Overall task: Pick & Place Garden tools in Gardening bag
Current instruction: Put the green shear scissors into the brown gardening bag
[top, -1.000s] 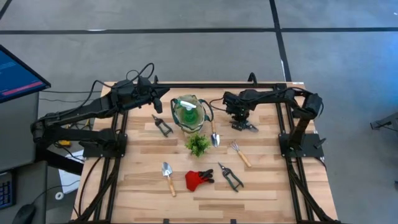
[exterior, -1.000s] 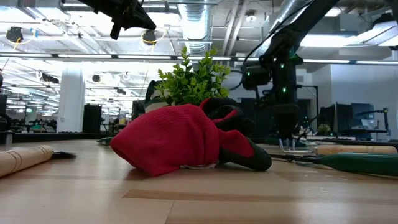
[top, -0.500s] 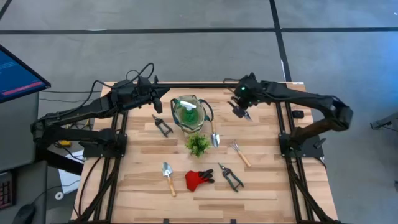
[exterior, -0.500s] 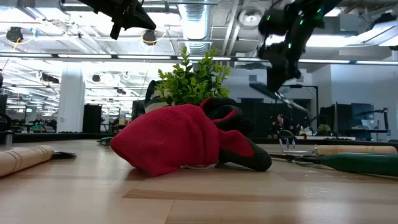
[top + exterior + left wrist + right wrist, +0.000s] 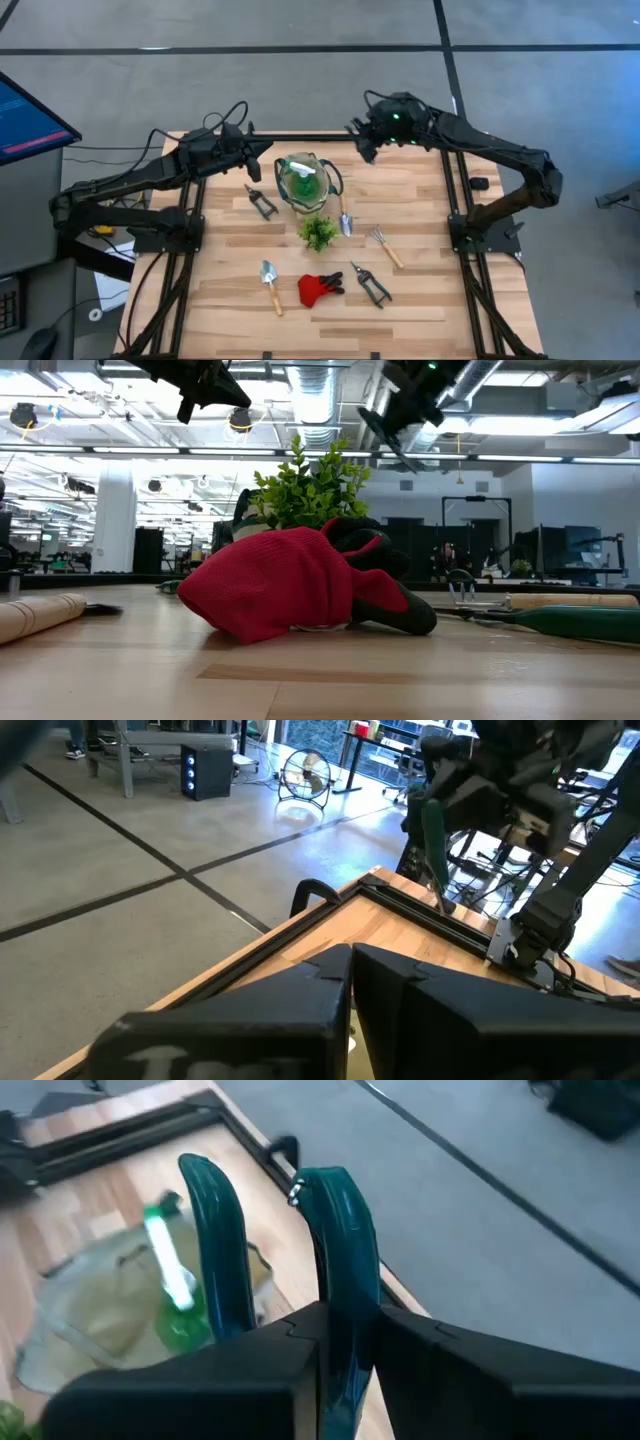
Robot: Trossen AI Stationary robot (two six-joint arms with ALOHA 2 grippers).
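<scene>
Reaching high, right arm's fingers [image 5: 330, 1370] apparently clamp green-handled shears [image 5: 335, 1230].

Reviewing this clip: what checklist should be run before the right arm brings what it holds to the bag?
1. Grip: the right gripper is shut on the green-handled shears, handles between its fingers. Ok.
2. Clearance: the shears hang well above the table in the low view. Ok.
3. Position: the right gripper is near the far edge, to the right of the gardening bag, not over it. Not ok.
4. Bag mouth: it faces up and is open, with the spray bottle inside. Ok.
5. Room beside the bottle for the shears: cannot tell.
6. Left gripper: shut, raised to the left of the bag, off the path. Ok.
</scene>
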